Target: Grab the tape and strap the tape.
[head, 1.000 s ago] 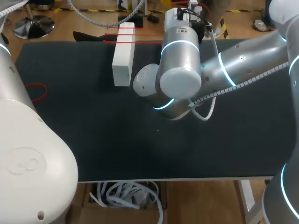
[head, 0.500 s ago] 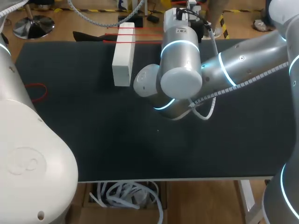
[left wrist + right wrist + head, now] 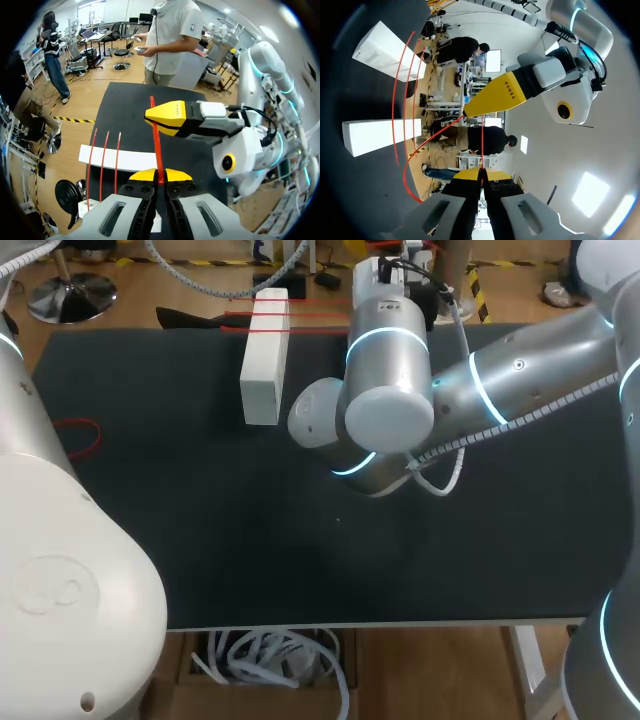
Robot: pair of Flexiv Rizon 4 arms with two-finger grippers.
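Right arm [image 3: 520, 380] creeps a hair away from the block [image 3: 265, 355]; nothing else stirs. Left hand [image 3: 159, 174] is pinched tight on the red tape [image 3: 156, 145], right hand [image 3: 481, 173] clamps the same strip, and it's stretched between them over the bench [image 3: 200, 520], near the block.

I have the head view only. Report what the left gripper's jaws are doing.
Observer: In the left wrist view, the left gripper has its jaws shut on the red tape.
Operator: Now give me the right one.
Observer: In the right wrist view, the right gripper has its jaws shut on the same tape. The left wrist view shows its grip further along the strand, with a straight stretch between the two grippers.
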